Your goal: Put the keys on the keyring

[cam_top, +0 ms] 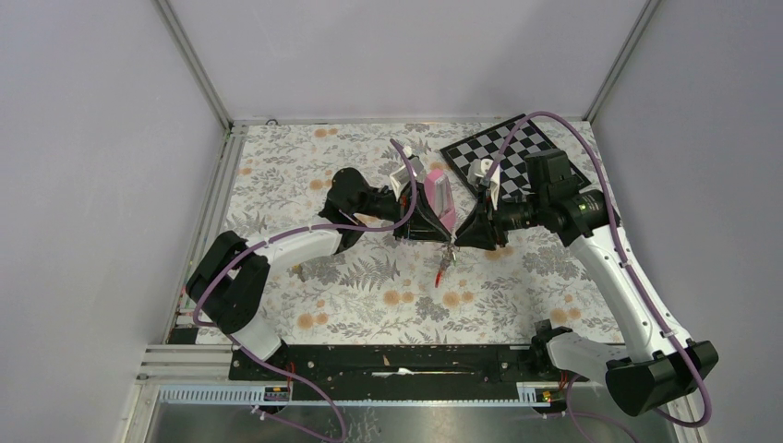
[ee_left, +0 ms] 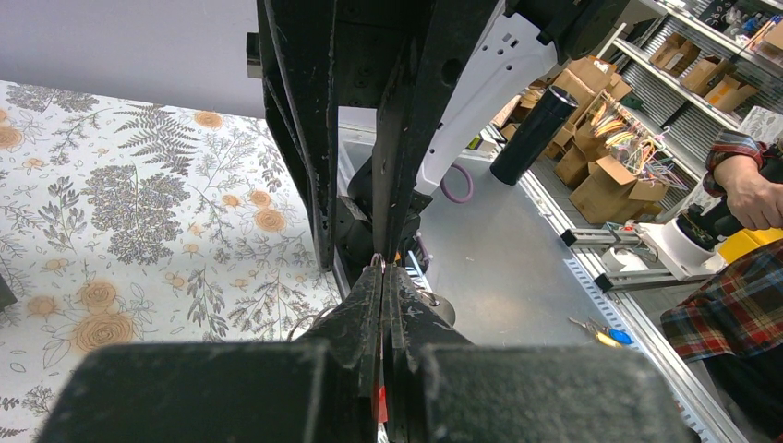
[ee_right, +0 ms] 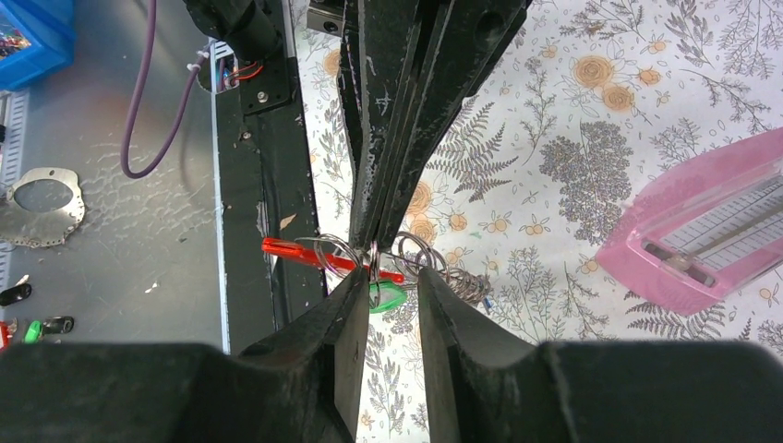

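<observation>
Keyring: only its red bar [ee_right: 300, 249] is clearly seen, lying crosswise right at the point where the two sets of jaws meet tip to tip; its grey side cannot be made out.
Keys: a small bunch [ee_right: 462, 284] hangs just to one side of the right jaws, and a green-headed key [ee_right: 388, 297] shows straight through the gap between them.
Wire ring: a thin wire ring [ee_left: 379, 264] peeks out at the very tips of the left jaws; more loops sit on either side of them, along the red bar.
Left gripper [ee_left: 381, 277]: fingers pressed flat together, pinching the wire ring, with a sliver of red showing in the slit between them.
Right gripper [ee_right: 392, 277]: fingers parted by a narrow gap, nose to nose with the left; whether either finger touches the green key cannot be told.
Pink metronome [ee_right: 711, 231]: on its side on the cloth, just behind the left jaws.
Chessboard [cam_top: 512, 148]: well beyond the right jaws, at the far edge.
Flowered tablecloth [cam_top: 305, 185]: spread below both jaws.
</observation>
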`<move>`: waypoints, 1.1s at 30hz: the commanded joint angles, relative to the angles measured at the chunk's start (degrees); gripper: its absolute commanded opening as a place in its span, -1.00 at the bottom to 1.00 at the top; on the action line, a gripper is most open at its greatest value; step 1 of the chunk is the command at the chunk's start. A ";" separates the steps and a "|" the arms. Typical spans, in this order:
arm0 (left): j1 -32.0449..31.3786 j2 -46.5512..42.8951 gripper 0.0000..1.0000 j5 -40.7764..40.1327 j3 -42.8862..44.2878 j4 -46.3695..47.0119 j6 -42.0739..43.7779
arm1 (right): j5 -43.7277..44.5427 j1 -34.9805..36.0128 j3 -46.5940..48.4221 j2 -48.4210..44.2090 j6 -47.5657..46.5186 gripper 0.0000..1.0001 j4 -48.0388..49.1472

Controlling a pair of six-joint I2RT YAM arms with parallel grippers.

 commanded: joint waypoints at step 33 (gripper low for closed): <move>1.00 -1.71 -0.66 -0.45 3.44 -11.32 11.45 | 5.75 -0.05 1.64 -0.20 0.23 -1.00 -0.16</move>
